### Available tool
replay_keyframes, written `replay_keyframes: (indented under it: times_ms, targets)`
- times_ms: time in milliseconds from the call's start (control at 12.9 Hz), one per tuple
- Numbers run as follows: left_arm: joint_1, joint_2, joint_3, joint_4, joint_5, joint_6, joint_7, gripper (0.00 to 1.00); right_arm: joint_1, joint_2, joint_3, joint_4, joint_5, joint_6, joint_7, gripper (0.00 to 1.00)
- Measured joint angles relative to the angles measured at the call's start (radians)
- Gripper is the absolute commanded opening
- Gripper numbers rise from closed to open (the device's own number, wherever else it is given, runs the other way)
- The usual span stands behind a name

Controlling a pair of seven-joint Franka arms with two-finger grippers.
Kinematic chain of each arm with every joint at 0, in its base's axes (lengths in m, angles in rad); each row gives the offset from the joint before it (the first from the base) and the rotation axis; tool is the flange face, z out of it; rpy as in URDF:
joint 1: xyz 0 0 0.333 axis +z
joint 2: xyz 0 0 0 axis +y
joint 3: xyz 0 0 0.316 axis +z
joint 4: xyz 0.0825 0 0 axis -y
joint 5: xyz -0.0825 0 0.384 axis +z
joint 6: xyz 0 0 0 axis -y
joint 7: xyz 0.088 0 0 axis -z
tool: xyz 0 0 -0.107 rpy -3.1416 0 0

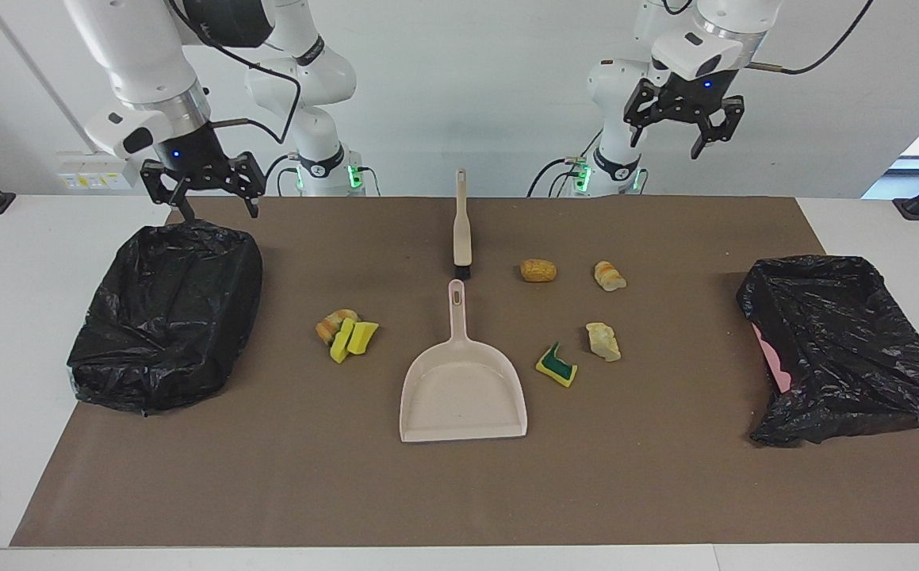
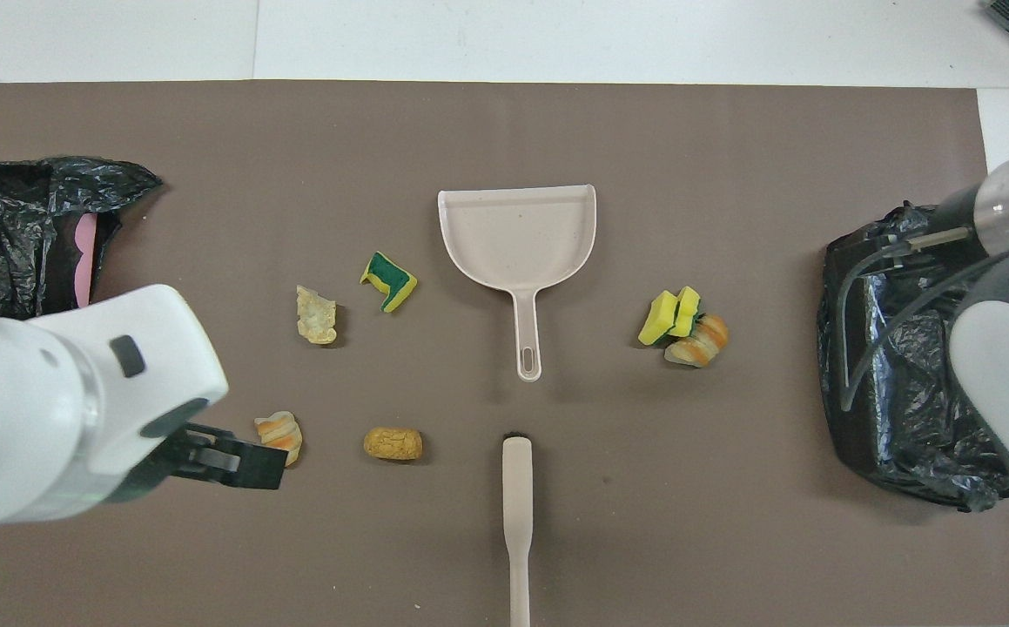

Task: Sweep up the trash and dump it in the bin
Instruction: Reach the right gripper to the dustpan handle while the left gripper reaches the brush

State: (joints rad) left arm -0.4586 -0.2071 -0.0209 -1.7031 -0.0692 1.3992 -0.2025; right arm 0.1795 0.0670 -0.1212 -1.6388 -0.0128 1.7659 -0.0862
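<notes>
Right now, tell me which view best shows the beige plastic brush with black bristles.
The facing view: the beige plastic brush shows whole, bristles toward the dustpan. The overhead view cuts off its handle end and barely shows the bristles.

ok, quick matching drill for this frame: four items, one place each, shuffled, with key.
Items:
1. dustpan
2. brush
3. yellow-and-green sponge piece
4. yellow sponge wedges

Places:
A. beside the dustpan, toward the left arm's end
B. mid-table, handle toward the robots
C. touching an orange lump, toward the right arm's end
D. nearer the robots than the dustpan, bristles toward its handle

Pairs: 1-B, 2-D, 3-A, 4-C
</notes>
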Motion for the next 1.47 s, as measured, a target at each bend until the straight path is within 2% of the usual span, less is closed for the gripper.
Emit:
replay_keyframes:
  times_ms: [387,697,929,1162,1471]
  targets:
    - [-0.245,-0.007,-0.005,-0.217,-0.001,0.212,-0.28,1.0,0.102,0.135,0.003,-0.001,0.035,0.152,0.127,1.0]
    - [-0.345,-0.01,-0.005,-0.325,-0.022,0.317,-0.375,1.0,0.167,0.23,0.005,0.009,0.129,0.25,0.165,1.0]
    - [-0.432,-0.007,-0.005,-0.434,-0.036,0.471,-0.467,1.0,0.221,0.293,0.007,0.047,0.14,0.265,0.263,1.0]
    - [-0.547,0.05,-0.006,-0.52,-0.036,0.609,-0.576,1.0,0.274,0.321,0.007,0.066,0.145,0.293,0.327,1.0]
    - [-0.629,0.135,-0.007,-0.585,-0.036,0.77,-0.652,1.0,0.305,0.335,0.009,0.059,0.147,0.29,0.332,1.0]
